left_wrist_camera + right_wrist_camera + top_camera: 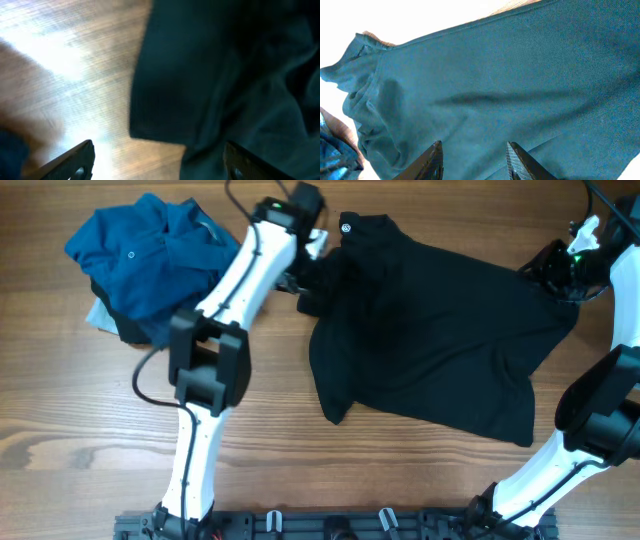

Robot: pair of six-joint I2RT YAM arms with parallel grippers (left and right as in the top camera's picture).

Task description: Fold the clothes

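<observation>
Large black short-sleeved collared shirt (430, 350): rumpled, centre-right of frame on wooden surface (400, 480). Left jaws released at its upper-left edge. Right jaws released at its upper-right corner. Advice: pinch single layer at edges, pull taut, flatten before folding.

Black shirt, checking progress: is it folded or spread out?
Spread out: the black shirt lies open, rumpled, across the table; no fold visible.

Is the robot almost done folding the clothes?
Not nearly. Nothing looks folded yet. The black shirt lies spread but rumpled, with the left gripper and right gripper open at its edges. The blue polo pile waits, unfolded.
</observation>
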